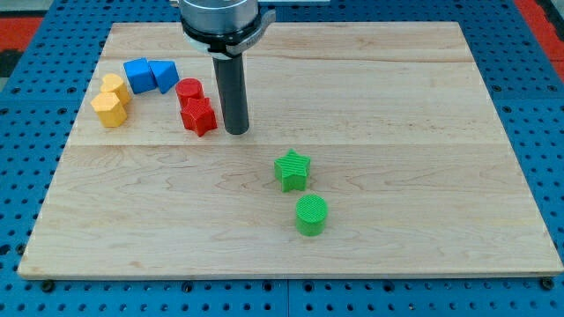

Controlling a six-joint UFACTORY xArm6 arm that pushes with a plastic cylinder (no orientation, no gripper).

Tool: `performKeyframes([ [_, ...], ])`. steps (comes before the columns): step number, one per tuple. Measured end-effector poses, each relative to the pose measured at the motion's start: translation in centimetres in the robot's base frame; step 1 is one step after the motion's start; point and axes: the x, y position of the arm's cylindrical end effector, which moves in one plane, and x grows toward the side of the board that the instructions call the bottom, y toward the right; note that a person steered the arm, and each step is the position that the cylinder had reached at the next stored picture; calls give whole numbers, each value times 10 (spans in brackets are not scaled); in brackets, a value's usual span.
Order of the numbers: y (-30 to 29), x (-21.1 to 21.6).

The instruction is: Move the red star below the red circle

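The red star (200, 115) lies on the wooden board (397, 132) at the upper left, touching the red circle (189, 92), which sits just above it and slightly to the left. My tip (235, 131) rests on the board just to the right of the red star, a small gap away from it. The rod rises straight up from there to the arm's mount at the view's top.
A blue cube (138, 75) and a blue triangular block (164, 75) sit left of the red circle. Two yellow blocks (110, 99) lie at the far left. A green star (292, 170) and a green circle (311, 216) sit near the board's middle bottom.
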Motion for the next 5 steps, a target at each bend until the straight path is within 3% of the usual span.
performKeyframes([
  [2,-6,0],
  [3,17,0],
  [4,102,7],
  [5,156,42],
])
